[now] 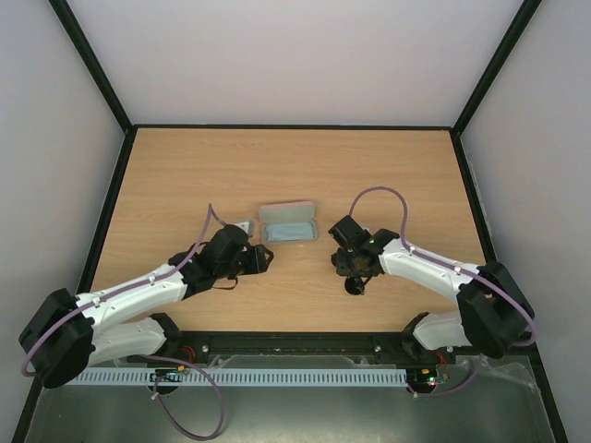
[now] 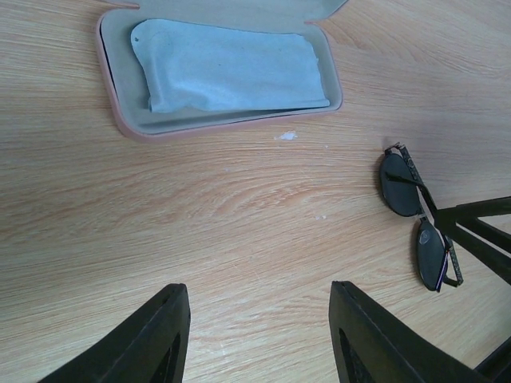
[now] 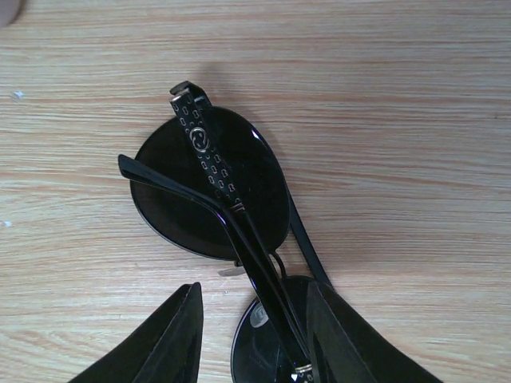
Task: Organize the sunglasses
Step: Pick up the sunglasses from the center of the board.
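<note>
Over on the left, the left claw hangs low above bare wooden bench with its two dark fingers spread wide and nothing between them. Just beyond its tips lies an open pink glasses case, its pale lining upward and a light blue cleaning cloth lying crumpled inside the tray. To the right of the case and apart from it, the sunglasses rest flat on the bench. They are a small pair with round dark lenses and a thin dark wire frame, with slim temple arms folded across the lenses. One temple shows a patterned strip and a small round emblem. From the left wrist camera the pair sits at the right edge, well outside the left claw's gap. The right claw is directly over the pair, its fingers parted and not pinching. The folded temples and the nearer lens run down into the gap between the fingers, while the farther lens lies just beyond the tips. A strip of bench shows between the left-hand finger and the nearer lens. Whether the other finger touches the frame cannot be told.
</note>
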You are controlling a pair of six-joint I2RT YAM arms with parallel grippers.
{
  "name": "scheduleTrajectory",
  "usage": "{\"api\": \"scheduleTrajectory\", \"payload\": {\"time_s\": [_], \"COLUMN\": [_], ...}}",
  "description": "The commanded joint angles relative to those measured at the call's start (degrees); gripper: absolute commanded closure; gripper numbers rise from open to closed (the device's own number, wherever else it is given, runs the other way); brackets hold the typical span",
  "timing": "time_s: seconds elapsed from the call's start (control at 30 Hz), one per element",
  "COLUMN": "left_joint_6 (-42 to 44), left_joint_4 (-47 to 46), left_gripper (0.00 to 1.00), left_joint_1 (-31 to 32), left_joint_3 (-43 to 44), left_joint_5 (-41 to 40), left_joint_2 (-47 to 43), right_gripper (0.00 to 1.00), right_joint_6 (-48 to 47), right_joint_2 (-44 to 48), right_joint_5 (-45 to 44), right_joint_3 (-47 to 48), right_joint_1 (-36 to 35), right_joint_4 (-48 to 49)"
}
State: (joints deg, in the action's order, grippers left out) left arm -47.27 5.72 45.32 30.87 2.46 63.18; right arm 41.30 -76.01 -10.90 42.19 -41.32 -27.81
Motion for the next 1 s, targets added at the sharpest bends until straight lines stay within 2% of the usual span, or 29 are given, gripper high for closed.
{"api": "scheduleTrajectory", "payload": {"time_s": [0.0, 0.77, 0.97], "left_joint_6": [-0.46, -0.37, -0.37], "left_joint_4": [2.55, 3.12, 2.79], "left_gripper": [0.49, 0.49, 0.49], "left_joint_1": [-0.32, -0.32, -0.32], "left_joint_3": [-0.11, 1.25, 1.29], "left_joint_5": [-0.94, -1.35, -1.23], "left_joint_2": [-0.15, 1.37, 1.81], "right_gripper": [0.65, 0.84, 0.84], "right_joint_6": [-1.87, -2.20, -1.40], "right_joint_2": [-2.27, -6.40, -5.96], "right_joint_5": [-0.70, -2.42, -4.31], "right_joint_3": [-0.46, -0.44, 0.11], "right_joint_1": [0.16, 0.21, 0.19], "right_joint_4": [-0.66, 0.06, -1.60]}}
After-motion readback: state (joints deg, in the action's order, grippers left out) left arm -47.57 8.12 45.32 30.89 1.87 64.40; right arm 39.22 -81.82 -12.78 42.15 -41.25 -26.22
